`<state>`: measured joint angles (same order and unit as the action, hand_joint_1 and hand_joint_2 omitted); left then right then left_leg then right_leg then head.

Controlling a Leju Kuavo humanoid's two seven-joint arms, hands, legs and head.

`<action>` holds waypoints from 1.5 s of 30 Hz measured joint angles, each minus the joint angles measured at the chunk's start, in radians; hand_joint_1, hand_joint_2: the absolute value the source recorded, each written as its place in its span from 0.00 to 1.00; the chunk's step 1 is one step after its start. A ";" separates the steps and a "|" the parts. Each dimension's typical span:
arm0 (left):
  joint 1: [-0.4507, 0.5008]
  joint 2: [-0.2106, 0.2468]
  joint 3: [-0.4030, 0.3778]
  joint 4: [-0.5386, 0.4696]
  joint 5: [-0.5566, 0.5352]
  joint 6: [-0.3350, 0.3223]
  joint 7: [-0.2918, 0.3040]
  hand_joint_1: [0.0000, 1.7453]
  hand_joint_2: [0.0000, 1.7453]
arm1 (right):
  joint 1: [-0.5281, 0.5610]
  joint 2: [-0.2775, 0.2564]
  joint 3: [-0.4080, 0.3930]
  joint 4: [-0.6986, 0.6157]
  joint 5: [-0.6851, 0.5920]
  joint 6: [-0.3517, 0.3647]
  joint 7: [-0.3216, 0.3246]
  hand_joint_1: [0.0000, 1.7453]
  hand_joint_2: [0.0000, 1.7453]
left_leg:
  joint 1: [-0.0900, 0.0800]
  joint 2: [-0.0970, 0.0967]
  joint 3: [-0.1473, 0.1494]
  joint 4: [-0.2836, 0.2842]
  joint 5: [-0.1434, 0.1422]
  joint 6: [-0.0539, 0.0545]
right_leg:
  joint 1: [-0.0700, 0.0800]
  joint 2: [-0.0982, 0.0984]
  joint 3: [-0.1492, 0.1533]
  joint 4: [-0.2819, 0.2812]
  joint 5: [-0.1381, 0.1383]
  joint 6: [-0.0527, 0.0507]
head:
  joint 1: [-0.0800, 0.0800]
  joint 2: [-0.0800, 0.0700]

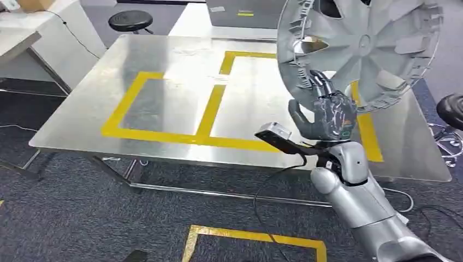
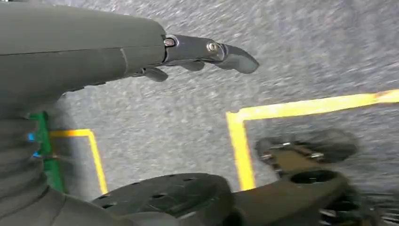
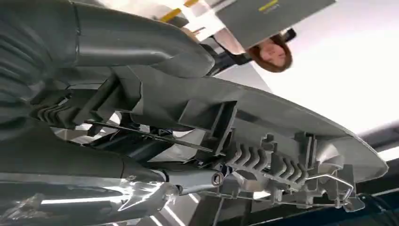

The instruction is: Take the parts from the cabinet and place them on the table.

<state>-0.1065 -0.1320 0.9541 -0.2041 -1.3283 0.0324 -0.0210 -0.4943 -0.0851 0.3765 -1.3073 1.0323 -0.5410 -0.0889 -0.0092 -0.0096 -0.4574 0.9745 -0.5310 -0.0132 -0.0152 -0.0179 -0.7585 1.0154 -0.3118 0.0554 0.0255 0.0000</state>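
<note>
Gripping the rim of the silver hubcap [image 1: 360,49] in my right hand [image 1: 323,112], I hold it tilted above the steel table [image 1: 164,87] with yellow tape; my left hand [image 2: 207,52] hangs empty, fingers apart, over carpet [image 2: 291,47].

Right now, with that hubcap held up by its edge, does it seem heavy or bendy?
Probably light: the right hand alone holds the hubcap aloft by its rim. Likely stiff, since it keeps its dish shape. Its thin rim clips might snag or snap if knocked.
</note>
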 joint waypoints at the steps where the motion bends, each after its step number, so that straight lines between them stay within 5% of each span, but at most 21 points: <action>1: -0.002 0.001 0.000 0.000 0.000 0.002 0.000 0.00 1.00 | 0.007 0.001 0.004 -0.001 0.001 0.000 -0.002 1.00 1.00 | 0.000 0.001 -0.004 -0.003 -0.003 -0.005 | 0.002 0.009 0.014 0.007 0.009 -0.018 | -0.008 -0.001; 3: -0.012 -0.001 0.000 0.000 -0.001 0.003 0.000 0.00 1.00 | -0.002 -0.002 -0.003 -0.010 0.000 0.000 0.005 1.00 1.00 | 0.006 0.004 0.005 -0.009 -0.008 -0.013 | 0.011 0.009 0.013 0.020 -0.020 -0.035 | -0.007 0.000; 4: -0.019 -0.001 0.000 0.000 -0.002 0.003 0.000 0.00 1.00 | -0.010 -0.002 -0.008 -0.010 0.000 0.000 0.012 1.00 1.00 | 0.006 0.005 -0.010 0.012 -0.003 -0.017 | 0.005 0.013 0.025 0.014 -0.024 -0.042 | -0.005 0.000; 5: -0.025 -0.006 -0.001 0.000 -0.004 0.003 0.000 0.00 1.00 | -0.013 -0.003 -0.012 -0.010 0.004 0.001 0.019 1.00 1.00 | 0.010 0.009 -0.051 0.081 0.022 -0.035 | 0.001 0.018 0.033 0.007 -0.030 -0.048 | -0.009 0.000; 6: -0.026 -0.006 -0.001 0.000 -0.005 0.002 -0.001 0.00 1.00 | -0.014 -0.003 -0.015 -0.008 0.014 0.002 0.024 1.00 1.00 | 0.016 0.010 -0.100 0.158 0.016 -0.052 | 0.002 0.019 0.044 0.004 -0.036 -0.052 | -0.006 0.000; 8: -0.026 -0.009 -0.001 0.000 -0.013 -0.003 -0.001 0.00 1.00 | -0.023 -0.004 -0.019 0.017 0.023 0.007 0.036 1.00 1.00 | 0.028 0.013 -0.191 0.274 -0.046 -0.072 | 0.000 0.025 0.063 0.002 -0.051 -0.051 | -0.008 0.000; 10: -0.027 -0.011 -0.002 0.000 -0.023 -0.013 -0.001 0.00 1.00 | -0.044 -0.010 -0.032 0.082 0.013 0.014 0.037 1.00 1.00 | 0.031 0.014 -0.250 0.296 -0.084 -0.072 | -0.003 0.032 0.080 0.001 -0.066 -0.050 | -0.009 0.000; 11: -0.029 -0.011 -0.004 0.000 -0.026 -0.015 -0.001 0.00 1.00 | -0.053 -0.013 -0.042 0.119 0.005 0.013 0.036 1.00 1.00 | 0.029 0.014 -0.258 0.263 -0.050 -0.064 | -0.004 0.034 0.090 0.000 -0.073 -0.048 | -0.011 0.000; 13: -0.032 -0.010 -0.006 0.000 -0.033 -0.016 0.001 0.00 1.00 | -0.075 -0.016 -0.068 0.193 -0.008 0.011 0.028 1.00 1.00 | 0.017 0.014 -0.234 0.120 0.097 -0.035 | -0.004 0.038 0.099 0.000 -0.080 -0.043 | -0.011 0.000; 14: -0.032 -0.008 -0.006 0.000 -0.034 -0.017 0.003 0.00 1.00 | -0.087 -0.017 -0.075 0.220 -0.010 0.011 0.022 1.00 1.00 | 0.003 0.014 -0.216 0.041 0.168 -0.012 | -0.008 0.040 0.099 -0.001 -0.081 -0.040 | -0.011 0.000; 15: -0.032 -0.004 -0.007 0.000 -0.037 -0.018 0.003 0.00 1.00 | -0.104 -0.018 -0.081 0.256 -0.012 0.010 0.019 1.00 1.00 | -0.003 0.012 -0.198 -0.011 0.169 0.006 | -0.004 0.044 0.100 0.001 -0.086 -0.032 | -0.010 0.000; 16: -0.035 -0.004 -0.010 0.000 -0.044 -0.022 0.004 0.00 1.00 | -0.118 -0.021 -0.090 0.297 -0.013 0.007 0.015 1.00 1.00 | -0.002 0.011 -0.186 -0.024 0.156 -0.004 | -0.006 0.045 0.099 -0.010 -0.081 -0.025 | -0.012 0.000; 18: -0.032 -0.006 -0.021 0.000 -0.053 -0.028 0.010 0.00 1.00 | -0.147 -0.029 -0.112 0.386 -0.021 0.004 0.010 1.00 1.00 | -0.001 0.002 -0.180 -0.036 0.175 -0.008 | -0.005 0.040 0.111 -0.018 -0.080 -0.016 | -0.013 0.000; 19: -0.032 -0.005 -0.023 0.000 -0.054 -0.031 0.014 0.00 1.00 | -0.162 -0.029 -0.123 0.436 -0.027 0.001 0.002 1.00 1.00 | 0.001 -0.002 -0.178 -0.038 0.177 -0.019 | -0.003 0.035 0.112 -0.024 -0.073 -0.020 | -0.008 0.000; 27: -0.038 -0.011 -0.032 0.000 -0.068 -0.034 0.017 0.00 1.00 | -0.267 -0.034 -0.175 0.669 -0.024 -0.004 -0.011 1.00 1.00 | 0.000 -0.008 -0.178 -0.037 0.173 -0.003 | -0.003 0.028 0.128 -0.046 -0.071 -0.009 | -0.008 0.000; 32: -0.058 -0.012 -0.055 0.000 -0.097 -0.045 0.034 0.00 1.00 | -0.351 -0.026 -0.172 0.786 0.086 0.008 0.010 1.00 1.00 | 0.000 -0.007 -0.177 -0.037 0.176 0.000 | -0.003 0.028 0.129 -0.046 -0.068 -0.006 | -0.008 0.000; 45: -0.094 -0.024 -0.097 0.000 -0.129 -0.061 0.051 0.00 1.00 | -0.496 0.121 -0.053 0.908 0.298 0.073 0.042 1.00 1.00 | 0.007 -0.005 -0.175 -0.037 0.180 -0.005 | 0.004 0.030 0.129 -0.043 -0.066 -0.008 | -0.008 0.000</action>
<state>-0.2005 -0.1560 0.8568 -0.2041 -1.4569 -0.0290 0.0301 -0.9901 0.0358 0.3235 -0.3990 1.3299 -0.4684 -0.0466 -0.0021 -0.0145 -0.6326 0.9377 -0.3506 -0.0182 -0.0113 0.0117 -0.6293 0.9723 -0.3780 0.0473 0.0172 0.0000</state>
